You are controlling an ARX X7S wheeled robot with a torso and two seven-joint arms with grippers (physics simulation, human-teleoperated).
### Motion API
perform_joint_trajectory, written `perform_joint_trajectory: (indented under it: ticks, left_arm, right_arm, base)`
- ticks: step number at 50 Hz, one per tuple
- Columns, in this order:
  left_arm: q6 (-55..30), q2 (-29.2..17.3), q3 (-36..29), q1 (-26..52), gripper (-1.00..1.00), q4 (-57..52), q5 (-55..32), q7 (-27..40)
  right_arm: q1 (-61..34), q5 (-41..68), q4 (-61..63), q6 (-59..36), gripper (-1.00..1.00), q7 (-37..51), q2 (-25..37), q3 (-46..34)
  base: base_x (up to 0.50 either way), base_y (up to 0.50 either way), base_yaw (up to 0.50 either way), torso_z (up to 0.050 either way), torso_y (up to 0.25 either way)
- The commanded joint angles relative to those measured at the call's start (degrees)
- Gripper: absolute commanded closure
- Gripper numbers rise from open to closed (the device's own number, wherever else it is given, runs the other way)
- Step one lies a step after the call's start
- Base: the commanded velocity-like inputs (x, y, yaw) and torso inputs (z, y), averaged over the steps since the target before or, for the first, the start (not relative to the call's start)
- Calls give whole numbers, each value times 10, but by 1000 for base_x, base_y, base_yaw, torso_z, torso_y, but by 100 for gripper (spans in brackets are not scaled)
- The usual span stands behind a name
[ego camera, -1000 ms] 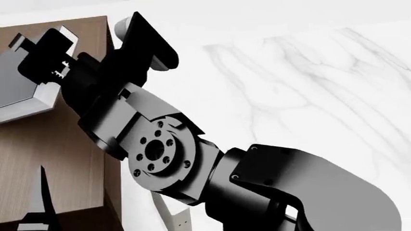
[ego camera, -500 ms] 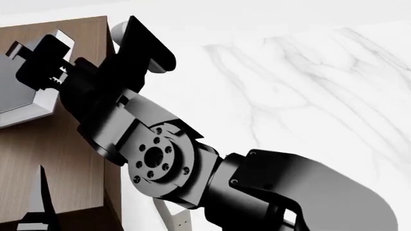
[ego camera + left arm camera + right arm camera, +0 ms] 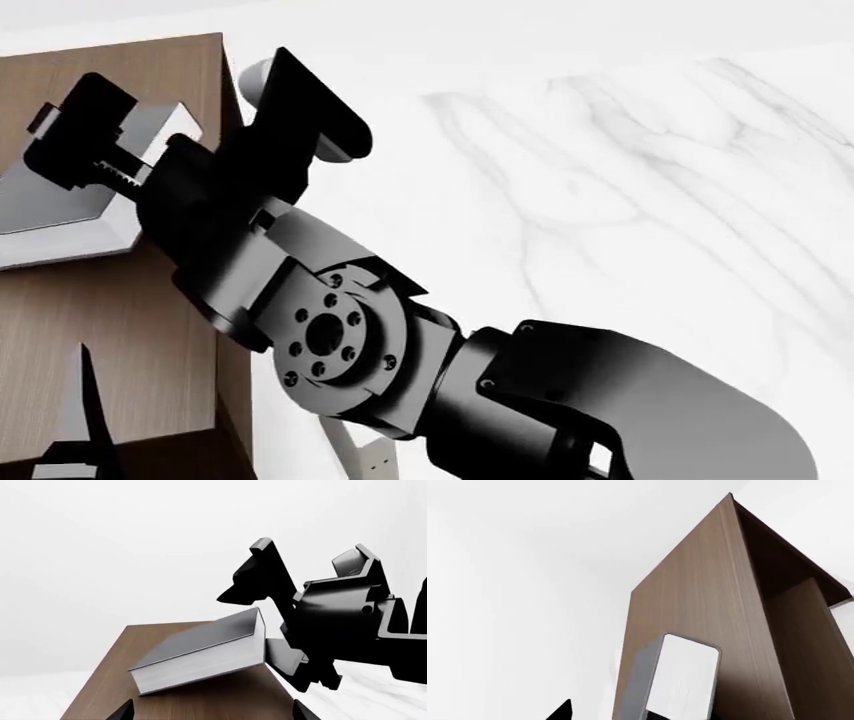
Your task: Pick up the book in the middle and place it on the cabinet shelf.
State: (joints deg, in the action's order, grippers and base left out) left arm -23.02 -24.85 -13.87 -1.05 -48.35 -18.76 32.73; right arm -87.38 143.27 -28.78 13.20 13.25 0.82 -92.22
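Tipping down onto the cabinet shelf (image 3: 200, 700), the book (image 3: 200, 652) has swung since a second ago; your right gripper (image 3: 114, 140) stays clamped on its end, far edge touching wood, near edge lifted. Left gripper (image 3: 210, 712): its jaws are open and empty. Release looks close.

Thick slate-grey hardback book with white page edges (image 3: 60, 205) lies tilted on flat brown wood-grain cabinet top (image 3: 94, 320), upper left of head frame. Black right gripper (image 3: 114, 140) sits at the book's right end; its arm runs down to lower right. White marbled floor (image 3: 641, 180) fills the right.
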Motion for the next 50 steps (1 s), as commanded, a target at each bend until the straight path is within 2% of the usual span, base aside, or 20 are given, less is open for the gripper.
perform_joint_trajectory:
  ticks: [1, 17, 20, 32, 35, 37, 42, 46, 50]
  left_arm:
    - [7, 11, 11, -2, -100, -2, -6, -23]
    - [11, 9, 6, -2, -100, 2, -3, -21]
    - [6, 7, 5, -1, -100, -3, -2, -18]
    - [10, 4, 6, -3, -100, -3, -3, -16]
    - [5, 1, 6, -1, -100, -7, -4, -15]
    - [-2, -2, 9, 1, -100, -11, -9, -15]
    - [0, -15, 22, 4, -100, -20, -11, -17]
    - [-27, -33, 3, 43, -100, -37, 3, -29]
    - [-83, -31, 22, 128, -100, -55, -24, -23]
  right_arm:
    - [-1, -24, -2, -14, -100, -23, -8, 12]
    - [19, -43, 72, 28, -100, -16, 81, 25]
    - [25, -59, 131, 54, -100, -3, 122, 29]
    - [66, -87, 230, 120, -100, 11, 210, 44]
    - [85, -128, 252, 184, -100, 34, 230, 38]
    - [86, -208, 274, 237, -100, 79, 251, 4]
    - [100, -298, 312, 294, -100, 115, 308, -25]
    - [101, -394, 342, 344, -100, 181, 363, -49]
    - [69, -471, 362, 359, -100, 258, 410, -55]
  base:
    - [0, 0, 0, 0, 0]
    - [0, 0, 0, 0, 1]
    - [0, 0, 0, 0, 0]
    - [0, 0, 0, 0, 0]
    - [0, 0, 0, 0, 0]
    - [0, 0, 0, 0, 0]
    - [0, 0, 0, 0, 0]
    - [0, 0, 0, 0, 0]
    - [0, 0, 0, 0, 0]
